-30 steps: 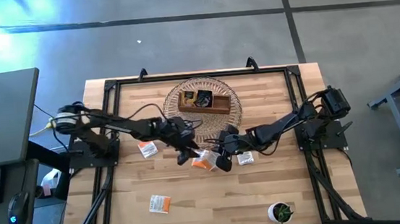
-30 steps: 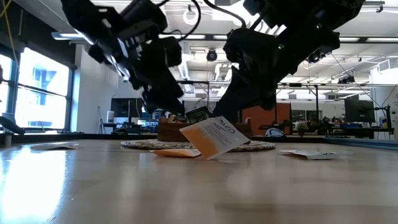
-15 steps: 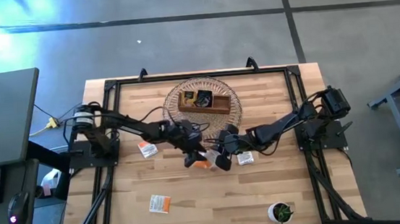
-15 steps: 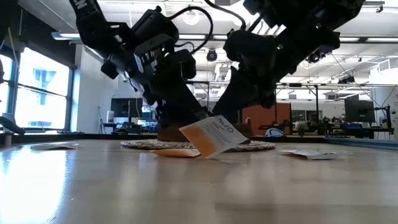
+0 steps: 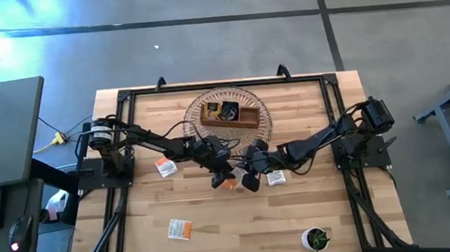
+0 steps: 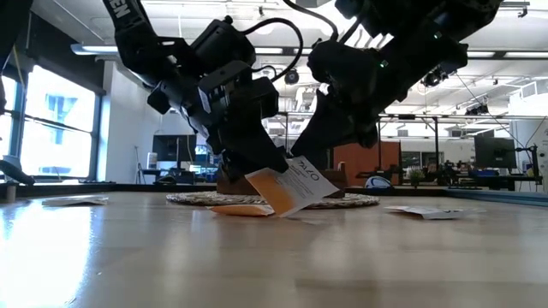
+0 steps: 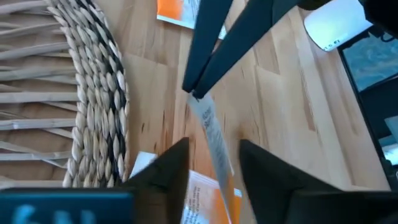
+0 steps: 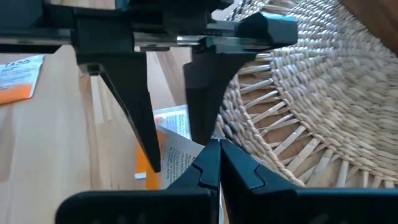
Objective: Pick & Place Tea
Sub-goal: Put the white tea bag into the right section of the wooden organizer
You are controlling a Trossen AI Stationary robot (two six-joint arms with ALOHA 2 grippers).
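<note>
Right claw (image 6: 301, 175), pressed together, pinches the top edge of a white-and-orange tea sachet (image 6: 291, 186) that stands tilted on the table (image 6: 274, 257) just in front of the woven mat (image 6: 360, 201); its print reads TAZO. Left claw (image 7: 214, 165) stands spread around the same sachet, fingers (image 7: 165, 171) on either side, not yet gripping. Four more white-and-orange sachets show on the table: one (image 5: 180, 229) near the front, one (image 5: 166, 168) at the left, one (image 5: 276, 179) beside the right claw, one under the held sachet. Farther back, a wooden tray (image 5: 230, 116) sits on the mat.
</note>
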